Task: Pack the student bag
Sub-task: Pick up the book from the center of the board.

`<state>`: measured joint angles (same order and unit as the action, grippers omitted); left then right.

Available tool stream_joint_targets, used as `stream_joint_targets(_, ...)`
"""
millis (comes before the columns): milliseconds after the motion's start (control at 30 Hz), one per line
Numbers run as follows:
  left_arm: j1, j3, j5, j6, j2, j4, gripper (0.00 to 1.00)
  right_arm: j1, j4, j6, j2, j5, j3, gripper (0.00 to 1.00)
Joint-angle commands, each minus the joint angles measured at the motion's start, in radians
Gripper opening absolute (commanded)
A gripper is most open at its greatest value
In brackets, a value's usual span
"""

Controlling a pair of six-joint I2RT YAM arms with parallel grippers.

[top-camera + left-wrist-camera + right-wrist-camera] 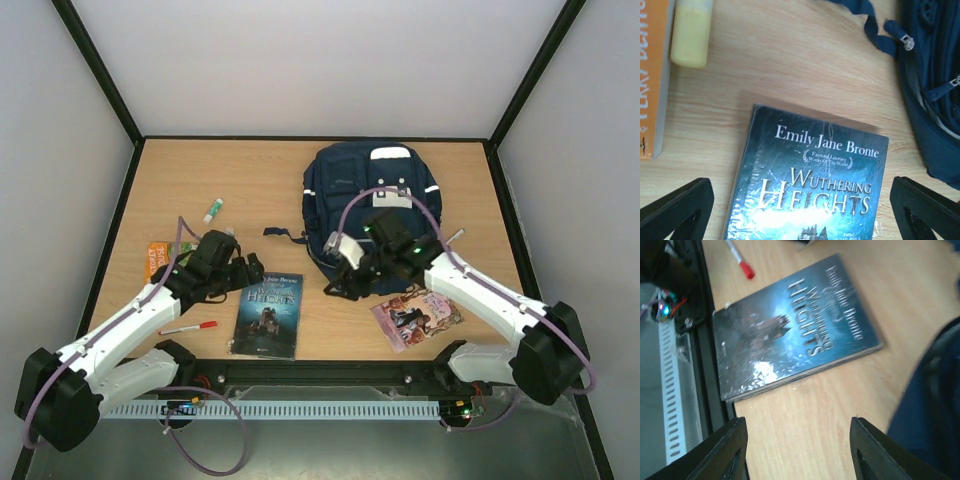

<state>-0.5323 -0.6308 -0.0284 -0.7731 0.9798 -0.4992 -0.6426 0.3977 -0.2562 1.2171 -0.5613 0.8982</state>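
The student bag [372, 195] is navy blue with white stripes and lies flat at the back centre-right of the table. Its zips and open edge show at the right of the left wrist view [935, 110]. A blue book, "Wuthering Heights" [268, 315], lies in front of the bag to its left. My left gripper [248, 272] is open and empty, hovering over the book's top end [815, 180], with the fingers wide on either side [801, 186]. My right gripper [345, 283] is part open and empty, high over bare table [799, 422] between the book [790, 325] and the bag [930, 405].
An orange book [155, 258] and a green-capped glue stick [213, 210] lie at the left. A red-capped pen [188, 327] lies near the front left. A pink picture book [416, 317] lies front right. A dark strap [285, 233] trails from the bag's left side.
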Motion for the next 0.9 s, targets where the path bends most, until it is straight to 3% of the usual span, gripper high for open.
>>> stream_joint_targets(0, -0.012, 0.017, 0.006, -0.100, 0.018, -0.040, 0.99, -0.129, -0.018, 0.011, 0.077, 0.086, 0.000, 0.55)
stream_joint_targets(233, -0.024, 0.082, 0.010, -0.146, 0.060, -0.037, 0.99, -0.275, -0.122, 0.060, 0.262, 0.132, 0.030, 0.44)
stream_joint_targets(400, -0.055, 0.153, -0.025, -0.166, 0.066, 0.011, 1.00, -0.307, -0.071, 0.135, 0.373, 0.123, 0.118, 0.45)
stream_joint_targets(867, -0.118, 0.219, -0.076, -0.168, 0.082, 0.071, 0.99, -0.306, -0.054, 0.183, 0.530, 0.122, 0.154, 0.50)
